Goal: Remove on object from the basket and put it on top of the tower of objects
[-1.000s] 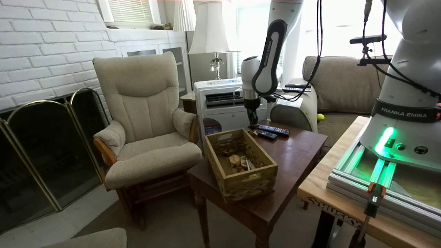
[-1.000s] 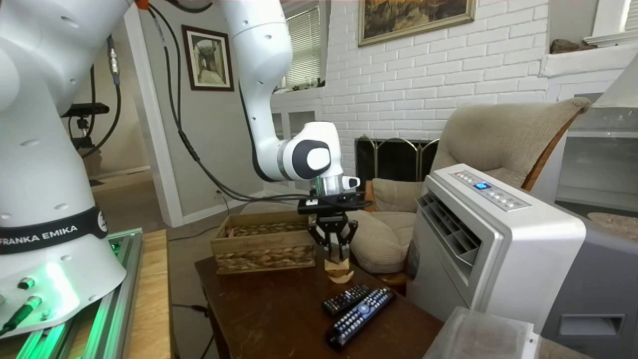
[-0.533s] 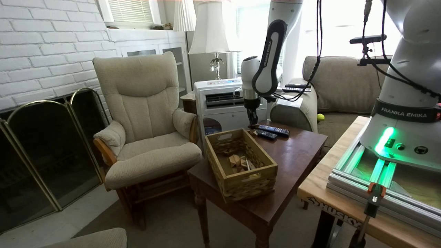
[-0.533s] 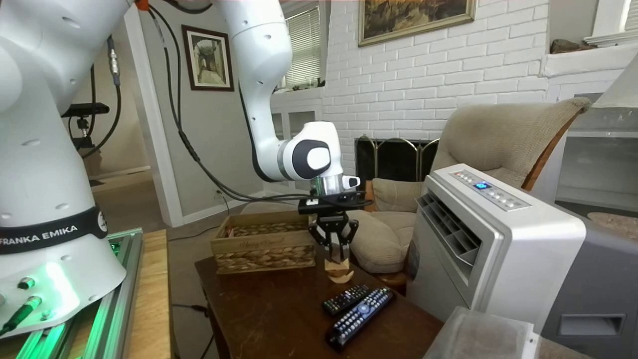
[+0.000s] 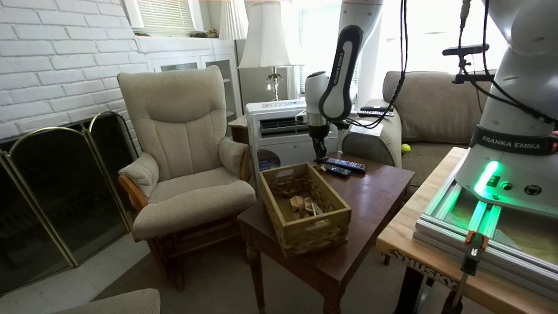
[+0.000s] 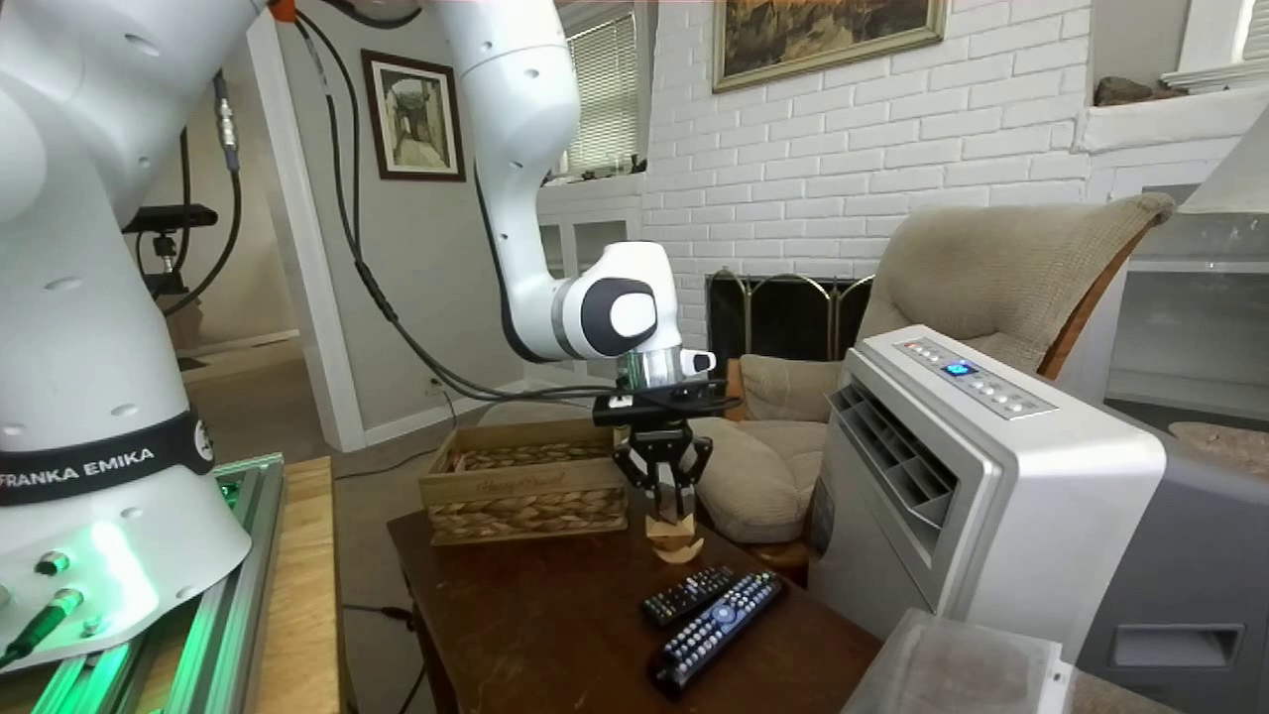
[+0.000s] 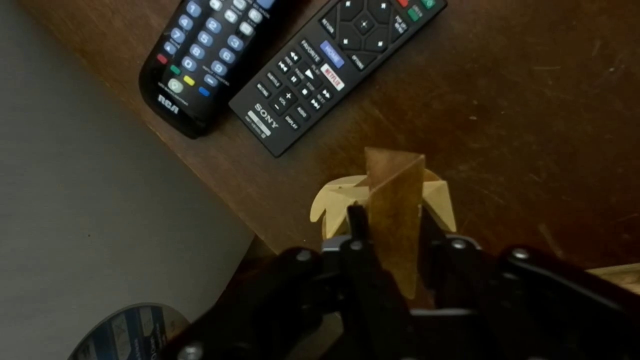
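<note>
On the table (image 5: 370,196), in an exterior view, the basket (image 5: 316,239) stands upright with wooden pieces (image 5: 297,204) lying loose on its floor. Just past its far corner, at the end of the arm (image 5: 340,83), the gripper (image 5: 320,157) points straight down; its jaws are too small here to judge. The large remote (image 5: 354,165) and the small remote (image 5: 337,170) lie side by side near the gripper. Near the table stand a chair (image 5: 183,148) and a white appliance (image 5: 283,150); a yellow ball (image 5: 406,148) rests on the sofa (image 5: 436,111).

In an exterior view, the tower (image 6: 672,534), of pale wood, is on the table just beside the basket, with the small remote near it. The gripper stands directly over the tower. The basket's wall hides most of its contents. A translucent box (image 6: 952,664) shows at the bottom edge of the view.

In the wrist view, the gripper enters from the bottom, clamped on a brown block (image 7: 397,220), with one of its fingers (image 7: 357,222) against each side. The tower appears beneath the block, partly covered by it, close to the table's edge. Whether block and tower touch cannot be determined. The large remote is marked RCA, the small remote SONY; both lie apart from the tower and run out of the frame.
</note>
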Controlling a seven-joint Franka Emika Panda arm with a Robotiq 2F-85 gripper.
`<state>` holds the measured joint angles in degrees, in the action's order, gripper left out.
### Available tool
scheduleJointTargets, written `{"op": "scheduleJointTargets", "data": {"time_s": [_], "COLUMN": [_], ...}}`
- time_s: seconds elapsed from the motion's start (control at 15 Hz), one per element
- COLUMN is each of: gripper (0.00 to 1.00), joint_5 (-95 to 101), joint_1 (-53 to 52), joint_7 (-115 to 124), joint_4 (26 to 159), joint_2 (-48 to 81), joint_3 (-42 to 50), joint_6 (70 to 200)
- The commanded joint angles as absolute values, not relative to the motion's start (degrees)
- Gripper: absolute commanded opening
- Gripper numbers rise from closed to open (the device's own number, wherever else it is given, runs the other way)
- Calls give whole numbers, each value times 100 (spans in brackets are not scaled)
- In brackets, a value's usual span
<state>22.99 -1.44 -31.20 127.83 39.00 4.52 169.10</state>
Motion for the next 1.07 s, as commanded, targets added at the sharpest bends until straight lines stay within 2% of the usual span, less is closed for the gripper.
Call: {"op": "scheduleJointTargets", "data": {"time_s": [0.0,0.47,1.0], "gripper": [51,98,100], "joint_5": [2575,2601,2388], "joint_1": [-224,-214,257], "joint_7": [-2937,-2941,-3156], "joint_4": [12634,12573,13063], "joint_2": [4087,4147,3345], "joint_3": [569,563,-77], "joint_6": [17048,17067,16731]}}
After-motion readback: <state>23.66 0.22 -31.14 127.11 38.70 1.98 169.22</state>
